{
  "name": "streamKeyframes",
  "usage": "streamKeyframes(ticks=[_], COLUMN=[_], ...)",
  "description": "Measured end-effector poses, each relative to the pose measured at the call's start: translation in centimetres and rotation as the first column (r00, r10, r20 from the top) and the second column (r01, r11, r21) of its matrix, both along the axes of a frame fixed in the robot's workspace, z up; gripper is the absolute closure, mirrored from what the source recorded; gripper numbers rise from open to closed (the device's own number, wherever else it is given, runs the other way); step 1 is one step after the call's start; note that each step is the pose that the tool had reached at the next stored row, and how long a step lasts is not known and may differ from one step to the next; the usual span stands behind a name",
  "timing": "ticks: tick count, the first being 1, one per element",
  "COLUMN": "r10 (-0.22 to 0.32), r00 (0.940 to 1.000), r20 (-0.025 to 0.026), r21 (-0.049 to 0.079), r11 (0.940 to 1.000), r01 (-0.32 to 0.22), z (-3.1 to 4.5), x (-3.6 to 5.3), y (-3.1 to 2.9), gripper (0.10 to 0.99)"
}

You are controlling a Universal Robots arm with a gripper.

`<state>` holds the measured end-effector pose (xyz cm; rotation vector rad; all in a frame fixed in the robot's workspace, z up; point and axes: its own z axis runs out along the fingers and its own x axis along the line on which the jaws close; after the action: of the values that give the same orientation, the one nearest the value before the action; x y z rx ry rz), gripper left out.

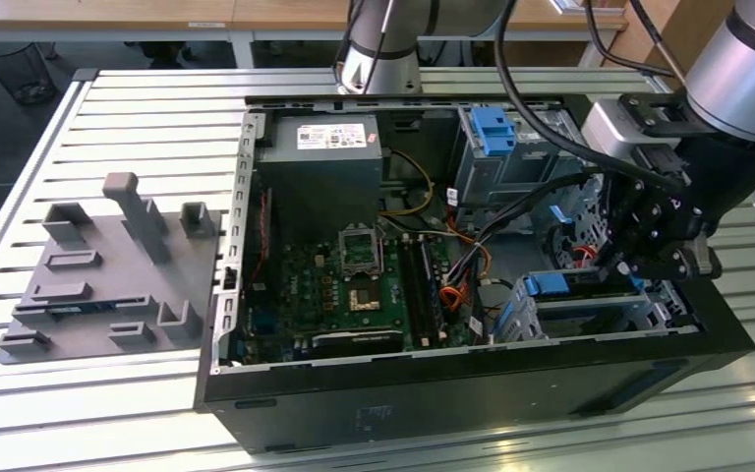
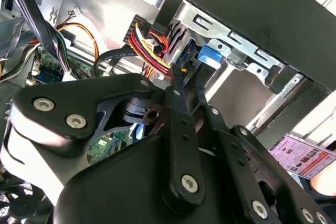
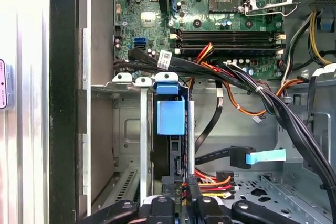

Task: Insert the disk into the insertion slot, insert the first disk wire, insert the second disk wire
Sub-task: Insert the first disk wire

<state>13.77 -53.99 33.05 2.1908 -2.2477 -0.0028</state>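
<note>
The disk (image 3: 170, 117) stands in the insertion slot (image 3: 126, 129), its blue carrier frame (image 1: 550, 285) showing at the cage's open end. In the exterior view the slot (image 1: 590, 311) sits in the near corner of the open computer case, on that view's right. My gripper (image 1: 629, 262) hangs just above it. In both wrist views the gripper (image 3: 184, 186) (image 2: 180, 75) is part open by the black plug of a red, yellow and black disk wire (image 2: 152, 51), near the disk's end. A second black disk wire with a light blue tab (image 3: 242, 157) lies loose on the case floor beside it.
A taller metal bay with a blue latch (image 1: 491, 129) stands behind the slot. A thick black cable bundle (image 3: 273, 103) crosses from the motherboard (image 1: 351, 275) past the cage. The power supply (image 1: 319, 162) fills the back corner. A grey fixture plate (image 1: 102, 265) lies on the slatted table.
</note>
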Motion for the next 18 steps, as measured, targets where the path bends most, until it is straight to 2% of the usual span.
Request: streamKeyframes(ticks=[8, 9, 10, 11, 12, 18], r10=[0.000, 0.000, 0.000, 0.000, 0.000, 0.000], r00=[1.0000, 1.0000, 1.0000, 1.0000, 1.0000, 1.0000], r20=[-0.0001, -0.0001, -0.0001, -0.0001, -0.0001, -0.0001], r21=[0.000, 0.000, 0.001, 0.000, 0.000, 0.000], r11=[1.0000, 1.0000, 1.0000, 1.0000, 1.0000, 1.0000], r01=[0.000, 0.000, 0.000, 0.000, 0.000, 0.000], z=[0.75, 0.78, 0.80, 0.83, 0.85, 0.99], x=[0.00, 0.00, 0.00, 0.00, 0.00, 0.00], y=[0.00, 0.00, 0.00, 0.00, 0.00, -0.01], gripper=[0.847, 0.863, 0.925, 0.925, 0.980, 0.980])
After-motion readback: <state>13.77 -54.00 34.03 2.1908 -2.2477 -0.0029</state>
